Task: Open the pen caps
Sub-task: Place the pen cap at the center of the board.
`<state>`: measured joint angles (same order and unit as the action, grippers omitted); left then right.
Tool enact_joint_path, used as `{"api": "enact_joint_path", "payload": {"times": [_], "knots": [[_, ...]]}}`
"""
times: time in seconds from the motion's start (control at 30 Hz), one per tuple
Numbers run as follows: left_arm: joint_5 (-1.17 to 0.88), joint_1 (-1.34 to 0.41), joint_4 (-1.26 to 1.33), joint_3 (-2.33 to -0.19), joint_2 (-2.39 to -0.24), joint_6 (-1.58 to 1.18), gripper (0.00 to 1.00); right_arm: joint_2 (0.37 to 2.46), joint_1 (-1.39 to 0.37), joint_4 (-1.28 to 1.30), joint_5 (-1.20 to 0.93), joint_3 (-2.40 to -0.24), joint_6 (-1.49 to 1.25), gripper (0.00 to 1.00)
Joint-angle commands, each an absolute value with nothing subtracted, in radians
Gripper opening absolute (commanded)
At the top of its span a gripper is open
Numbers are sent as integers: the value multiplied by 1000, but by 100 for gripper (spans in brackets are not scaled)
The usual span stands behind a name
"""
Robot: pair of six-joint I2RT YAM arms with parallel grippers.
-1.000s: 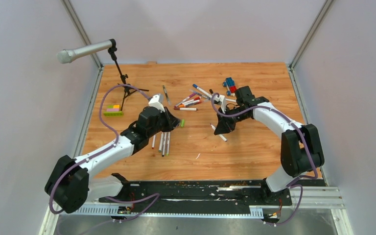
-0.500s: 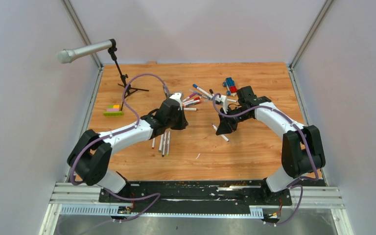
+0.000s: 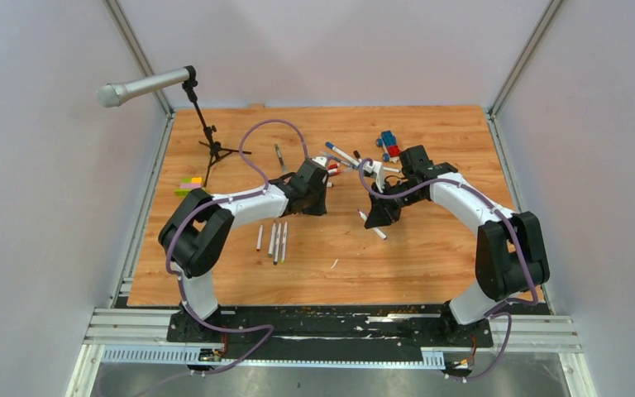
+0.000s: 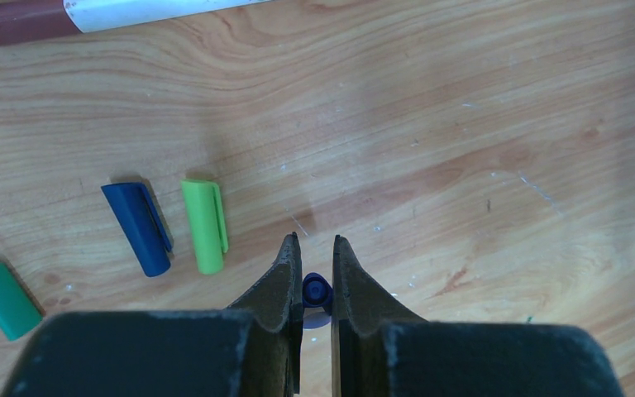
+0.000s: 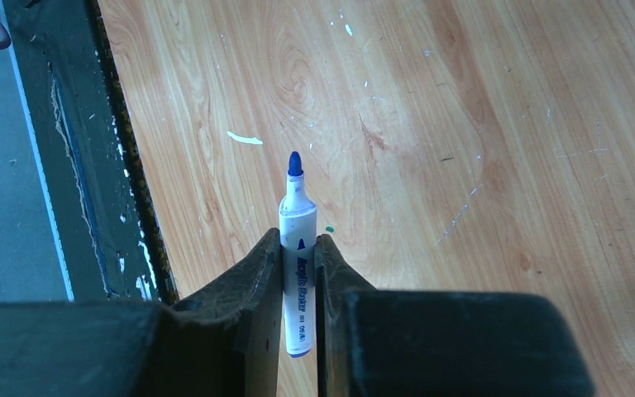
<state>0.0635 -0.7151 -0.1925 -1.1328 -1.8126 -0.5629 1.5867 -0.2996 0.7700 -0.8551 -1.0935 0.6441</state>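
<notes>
Right wrist: our right end effector (image 5: 298,238) clamps an uncapped blue pen (image 5: 296,207), left end effector (image 4: 315,240) pinches a blue cap (image 4: 317,291); more pens (image 3: 341,153) apparently await uncapping.

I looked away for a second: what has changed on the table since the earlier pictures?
The left arm swung right and farther out, carrying the left gripper, shut on a blue cap, toward the pen pile. No grip visibly changed. The right gripper stayed put, shut on the uncapped blue pen; the row of pens near the left arm did not move.
</notes>
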Motion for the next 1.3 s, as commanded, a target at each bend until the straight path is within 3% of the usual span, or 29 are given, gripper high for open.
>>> {"api": "enact_joint_path", "payload": {"times": [0.0, 0.9, 1.27], "knots": [[122, -721, -238, -1196, -1840, -531, 8, 1564, -295, 776, -880, -1126, 675, 1], [202, -721, -432, -1376, -1996, -512, 31, 1577, -295, 787, -891, -1129, 681, 1], [194, -721, -450, -1392, -1939, -510, 34, 1576, -296, 780, -934, -1125, 653, 0]]}}
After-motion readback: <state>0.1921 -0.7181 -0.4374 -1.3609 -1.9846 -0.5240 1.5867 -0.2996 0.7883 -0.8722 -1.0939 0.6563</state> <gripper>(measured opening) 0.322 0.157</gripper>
